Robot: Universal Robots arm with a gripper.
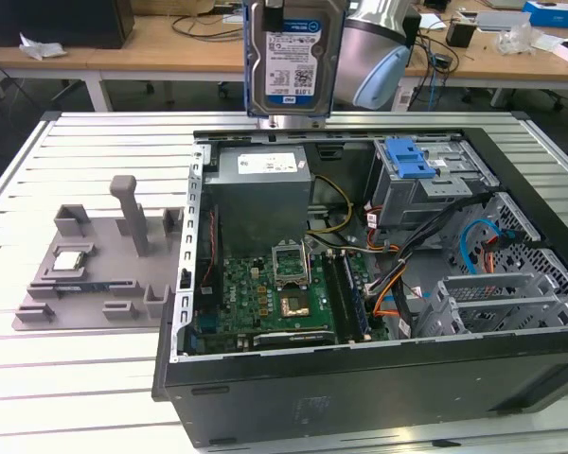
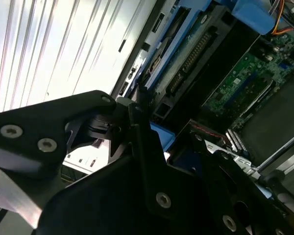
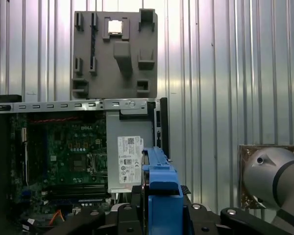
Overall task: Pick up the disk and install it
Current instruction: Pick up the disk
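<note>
One flat silver disk (image 1: 294,59), blue-railed, upright between black jaws.

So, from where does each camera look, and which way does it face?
Exterior view: off the arm, looking down into the open case; disk hangs above, arm behind.
First wrist view: behind the disk in the shut jaws, facing case and grey tray.
Second wrist view: beside the jaws, facing the motherboard.
All three share the motherboard.

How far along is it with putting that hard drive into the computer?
Picking up looks done: the disk hangs in the gripper, above the open computer case. Installing is left: the disk is not yet in the grey drive cage.
</note>
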